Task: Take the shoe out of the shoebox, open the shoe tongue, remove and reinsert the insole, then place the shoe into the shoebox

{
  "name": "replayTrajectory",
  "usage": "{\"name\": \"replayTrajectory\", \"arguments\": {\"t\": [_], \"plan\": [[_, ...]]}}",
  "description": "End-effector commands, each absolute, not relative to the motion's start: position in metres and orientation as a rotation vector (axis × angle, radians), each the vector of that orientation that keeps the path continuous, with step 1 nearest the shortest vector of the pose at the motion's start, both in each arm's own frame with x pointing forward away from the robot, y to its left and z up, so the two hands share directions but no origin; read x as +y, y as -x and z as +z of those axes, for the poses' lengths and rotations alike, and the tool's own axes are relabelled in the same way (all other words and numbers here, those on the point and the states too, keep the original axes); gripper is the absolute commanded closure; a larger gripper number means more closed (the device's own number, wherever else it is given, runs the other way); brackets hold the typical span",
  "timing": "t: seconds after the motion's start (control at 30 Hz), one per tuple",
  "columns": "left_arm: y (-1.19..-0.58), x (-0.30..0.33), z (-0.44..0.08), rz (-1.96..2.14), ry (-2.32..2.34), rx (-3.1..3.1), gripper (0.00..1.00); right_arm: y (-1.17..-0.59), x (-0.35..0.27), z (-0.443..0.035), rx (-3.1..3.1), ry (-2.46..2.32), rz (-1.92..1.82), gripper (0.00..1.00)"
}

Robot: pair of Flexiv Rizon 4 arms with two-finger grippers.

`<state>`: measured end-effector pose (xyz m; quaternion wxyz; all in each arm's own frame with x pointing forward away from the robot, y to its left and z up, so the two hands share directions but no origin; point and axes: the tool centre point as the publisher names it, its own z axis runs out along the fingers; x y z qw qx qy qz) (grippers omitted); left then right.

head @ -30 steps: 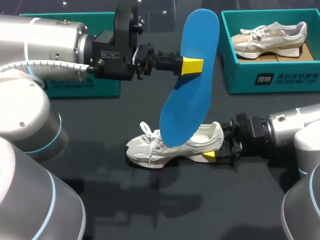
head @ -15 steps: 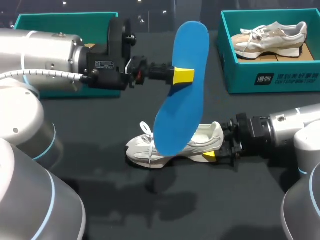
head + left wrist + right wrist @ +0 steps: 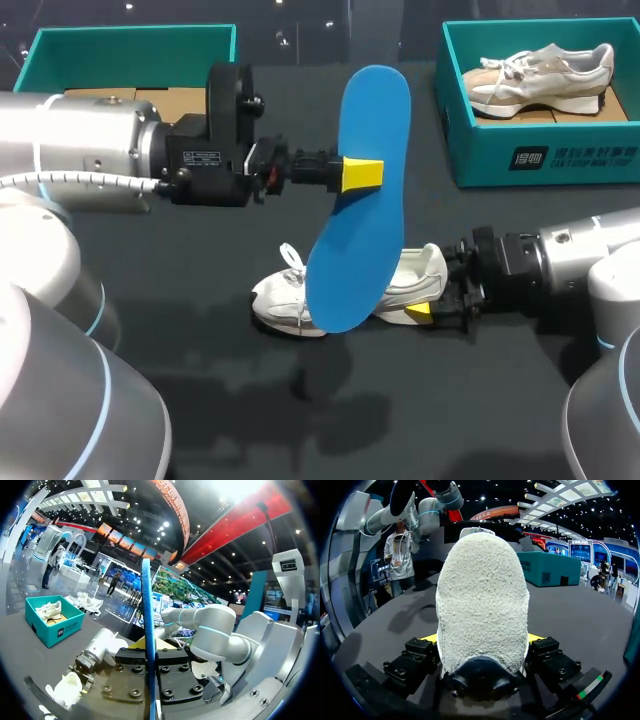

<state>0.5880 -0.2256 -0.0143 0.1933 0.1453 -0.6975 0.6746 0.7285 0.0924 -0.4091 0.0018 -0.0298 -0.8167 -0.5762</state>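
Note:
A blue insole [image 3: 360, 200] hangs nearly upright above the table, its lower end in front of the white shoe [image 3: 285, 298]. My left gripper [image 3: 360, 172] is shut on the insole's middle. In the left wrist view the insole [image 3: 146, 610] stands edge-on in that gripper [image 3: 149, 647]. The shoe lies on its sole on the dark table, toe to the left. My right gripper [image 3: 430, 292] is shut on the shoe's heel from the right. In the right wrist view the fuzzy heel [image 3: 482, 605] fills the gap in the right gripper [image 3: 482, 641].
A teal shoebox [image 3: 545, 155] at the back right holds a second white shoe [image 3: 540, 68]. Another teal box [image 3: 130, 45] stands at the back left behind my left arm. Bare table lies in front of the shoe.
My left gripper has carried the insole to the left and lower, toward the shoe. The right gripper and the shoe have stayed put.

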Motion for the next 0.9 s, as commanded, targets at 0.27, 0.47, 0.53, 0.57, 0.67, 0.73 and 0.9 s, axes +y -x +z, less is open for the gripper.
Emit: {"name": "replayTrajectory", "arguments": {"t": [0.27, 0.47, 0.53, 0.57, 0.67, 0.73, 0.9], "plan": [[-0.586, -0.225, -0.015, 1.896, -0.410, -1.957, 1.00, -0.728, 0.093, -0.408, -2.625, 0.115, -1.700, 0.00], [-0.586, -0.225, -0.015, 1.896, -0.410, -1.957, 1.00, -0.727, 0.081, -0.405, -2.727, 0.152, -1.617, 0.00], [-0.586, -0.225, -0.015, 1.896, -0.410, -1.957, 1.00, -0.725, 0.074, -0.402, -2.760, 0.154, -1.575, 0.00], [-0.586, -0.225, -0.015, 1.896, -0.410, -1.957, 1.00, -0.725, 0.070, -0.400, -2.770, 0.143, -1.566, 0.00], [-0.586, -0.225, -0.015, 1.896, -0.410, -1.957, 1.00, -0.723, 0.058, -0.397, -2.796, 0.140, -1.484, 0.00], [-0.586, -0.225, -0.015, 1.896, -0.410, -1.957, 1.00, -0.721, 0.049, -0.394, -2.805, 0.127, -1.430, 0.00], [-0.586, -0.225, -0.015, 1.896, -0.410, -1.957, 1.00, -0.713, 0.033, -0.383, -2.811, 0.082, -1.275, 0.00]]}}
